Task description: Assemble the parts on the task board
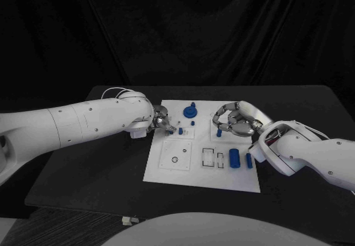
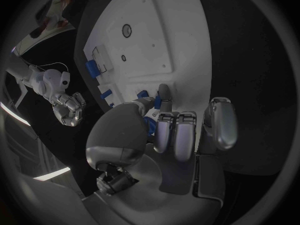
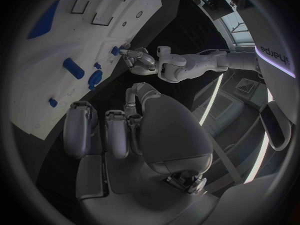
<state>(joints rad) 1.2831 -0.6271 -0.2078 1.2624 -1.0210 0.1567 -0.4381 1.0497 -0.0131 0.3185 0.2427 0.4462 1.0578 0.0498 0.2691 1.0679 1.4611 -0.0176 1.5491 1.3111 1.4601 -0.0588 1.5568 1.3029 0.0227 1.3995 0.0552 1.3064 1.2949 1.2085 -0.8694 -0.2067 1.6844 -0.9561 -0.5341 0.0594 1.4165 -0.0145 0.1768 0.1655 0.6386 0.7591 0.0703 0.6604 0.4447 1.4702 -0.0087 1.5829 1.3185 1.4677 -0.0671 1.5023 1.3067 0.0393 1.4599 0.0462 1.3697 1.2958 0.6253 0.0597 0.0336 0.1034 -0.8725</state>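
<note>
The task board (image 1: 172,169) lies mid-table; left hand (image 1: 162,123) presses fingertips on a small blue part (image 2: 157,103), as its wrist view shows; right hand (image 1: 235,120) hovers curled, holding nothing.

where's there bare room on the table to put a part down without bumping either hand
The black table lies bare in front of the left arm, and along the near edge before the task board. It is crowded at the board's far half, between the left hand and the right hand, where blue parts stand.
</note>
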